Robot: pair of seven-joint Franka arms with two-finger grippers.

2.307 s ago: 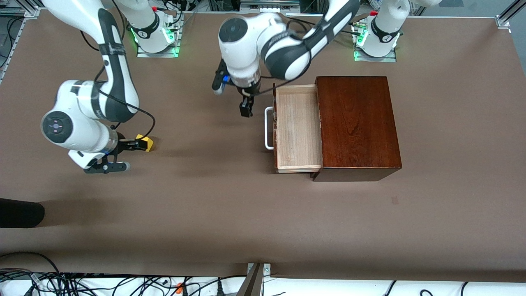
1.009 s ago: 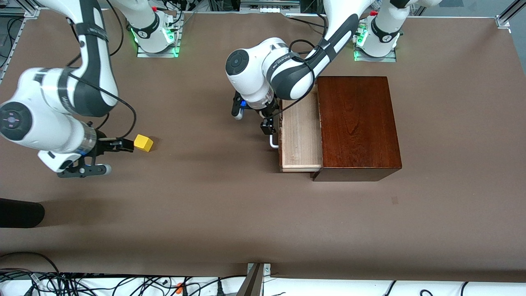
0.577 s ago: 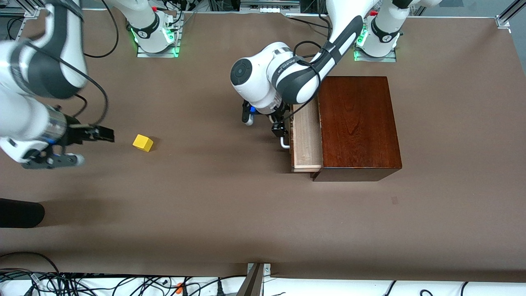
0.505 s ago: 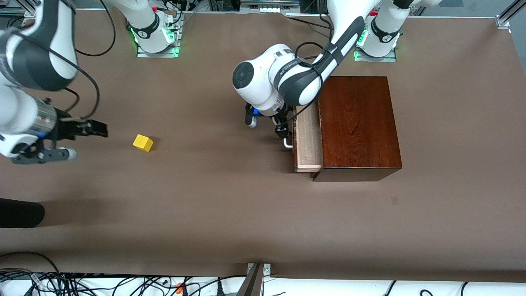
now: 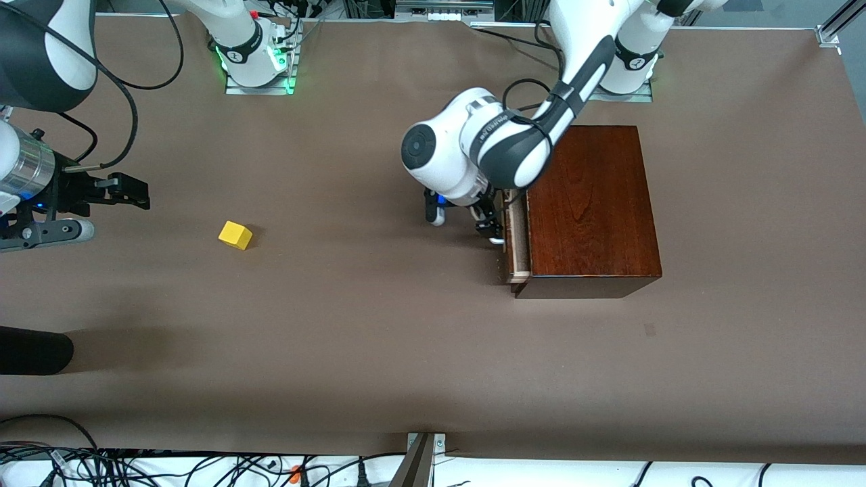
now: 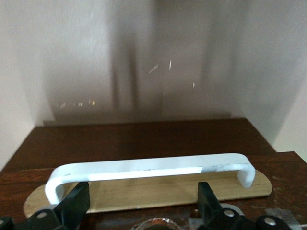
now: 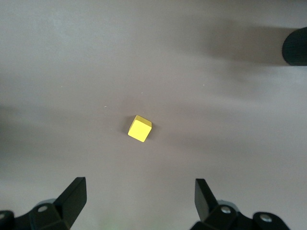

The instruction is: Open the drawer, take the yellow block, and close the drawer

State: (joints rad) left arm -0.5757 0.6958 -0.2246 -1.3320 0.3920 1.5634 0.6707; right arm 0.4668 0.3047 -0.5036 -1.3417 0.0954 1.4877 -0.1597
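Probably a robotics lab, brown-covered table (image 5: 379,365), bolted arm bases (image 5: 254,61), aluminium framing (image 5: 831,30), cable tangle (image 5: 135,467)

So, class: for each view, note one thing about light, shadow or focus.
Front view: sharp throughout, with a soft shadow beside the yellow block. Left wrist view: the white handle is fairly clear, with streaky glare on the pale surface beyond the box. Right wrist view: block crisp, blurred shadow bands across the table.
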